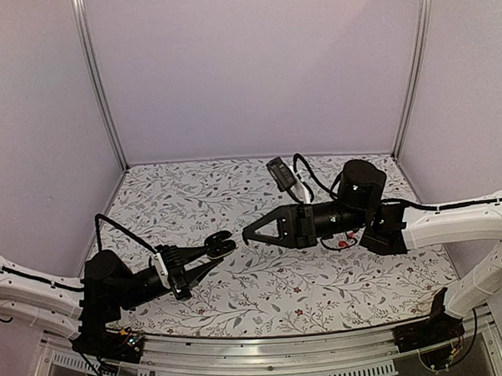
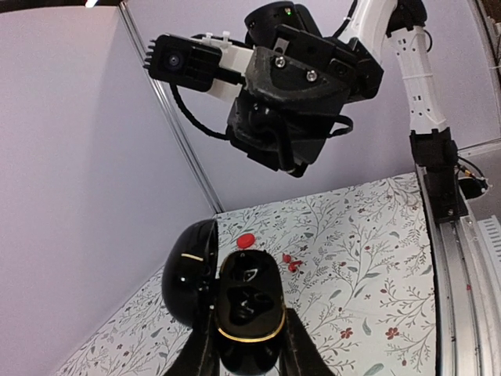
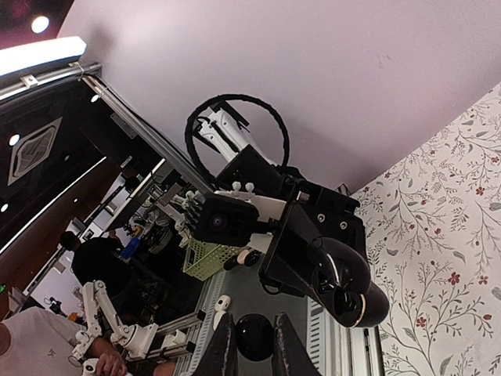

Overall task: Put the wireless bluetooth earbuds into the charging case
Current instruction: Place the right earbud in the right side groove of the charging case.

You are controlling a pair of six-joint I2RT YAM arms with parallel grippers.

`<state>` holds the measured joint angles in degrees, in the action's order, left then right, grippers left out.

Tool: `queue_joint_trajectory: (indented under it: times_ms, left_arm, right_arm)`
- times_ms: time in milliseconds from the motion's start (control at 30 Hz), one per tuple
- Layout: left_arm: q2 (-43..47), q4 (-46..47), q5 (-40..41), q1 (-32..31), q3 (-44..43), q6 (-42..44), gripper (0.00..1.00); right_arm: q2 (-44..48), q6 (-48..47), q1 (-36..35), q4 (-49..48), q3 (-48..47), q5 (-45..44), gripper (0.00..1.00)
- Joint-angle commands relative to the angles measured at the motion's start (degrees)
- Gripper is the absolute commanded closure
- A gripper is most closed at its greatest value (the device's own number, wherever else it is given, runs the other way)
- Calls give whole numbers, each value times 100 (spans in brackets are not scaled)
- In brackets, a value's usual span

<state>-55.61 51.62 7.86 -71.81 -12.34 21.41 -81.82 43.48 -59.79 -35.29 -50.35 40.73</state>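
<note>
Your left hand (image 2: 250, 348) clamps open charging case (image 2: 249, 301), cavity presented for loading. Right hand (image 1: 246, 236) shut, aimed at it, contents unclear. Red earbud (image 2: 246, 240) on surface (image 2: 376, 266).

Both arms reach toward the middle, left fingers (image 2: 304, 354) and right fingers (image 3: 221, 348) closed, tips facing.

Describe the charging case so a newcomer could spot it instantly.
Above the floral table, follow the left end effector to its tips: the charging case is pinched there, lid open. It is a glossy black pebble with a thin gold rim, far bigger than the tiny red earbuds lying beyond it.
</note>
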Motion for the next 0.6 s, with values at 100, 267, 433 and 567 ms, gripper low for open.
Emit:
queue_joint_trajectory:
  times_ms: [100,267,433,567]
  left_arm:
    - [-106,344,-82,-123,6,-74,100]
    - [-109,420,-81,-134,9,-154,100]
    - [-124,490,-119,-140,12,-247,100]
    - [-149,580,-125,-132,38,-393,100]
  right_arm:
    - [-286,125,-133,-482,-315,-5,88]
    - [-408,142,-155,-628,-309,-26,88]
    - [-504,127,-165,-763,-327,-63,88]
    - [-557,-4,-190,-787,-344,-111,88]
